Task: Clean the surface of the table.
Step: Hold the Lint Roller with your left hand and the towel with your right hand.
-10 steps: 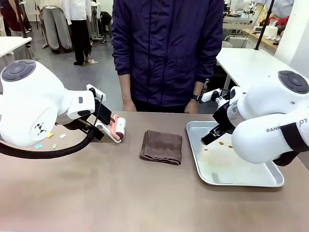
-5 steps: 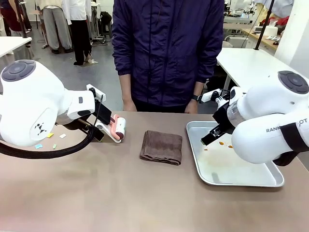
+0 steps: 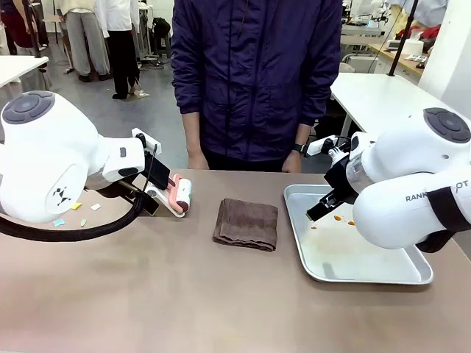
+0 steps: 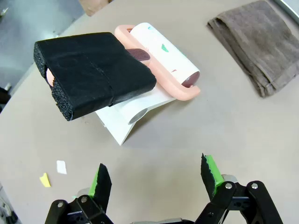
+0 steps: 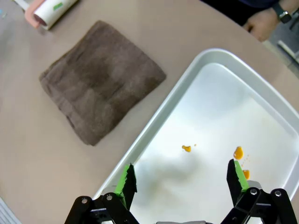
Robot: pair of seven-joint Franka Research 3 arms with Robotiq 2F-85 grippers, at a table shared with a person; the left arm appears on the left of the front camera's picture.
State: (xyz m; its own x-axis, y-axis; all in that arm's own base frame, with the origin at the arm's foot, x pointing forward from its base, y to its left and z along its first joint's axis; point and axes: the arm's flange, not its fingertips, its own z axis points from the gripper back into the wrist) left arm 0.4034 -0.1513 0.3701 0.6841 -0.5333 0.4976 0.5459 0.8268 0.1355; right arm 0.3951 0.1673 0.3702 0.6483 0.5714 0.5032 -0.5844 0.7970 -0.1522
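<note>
Evidently the cleaning has not begun: the worktop (image 3: 184,294), the wide brown surface under everything, carries small paper scraps (image 4: 61,166) well to the left of the folded brown towel (image 3: 246,223), out past the lint roller (image 4: 159,58). The step in hand looks like the approach to that roller. It lies just left of the towel, propped on a white stand (image 4: 126,116), its black foam handle (image 4: 93,72) pointing away from the towel.

The left tool (image 4: 155,173) hovers above the bare worktop just short of the stand, fingers spread wide, holding nothing. The right tool (image 5: 181,177) is equally wide open and empty, hanging over the metal tray (image 3: 368,272) to the right of the towel, where a few orange spots (image 5: 238,152) sit.

The next move, as I judge it, falls to the left tool – advance to the foam handle, straddle it across its narrower side, and close firmly before lifting it off the stand. The foam should compress, so a centred grip matters, or the roller may twist. Then the roll goes to the scraps.
</note>
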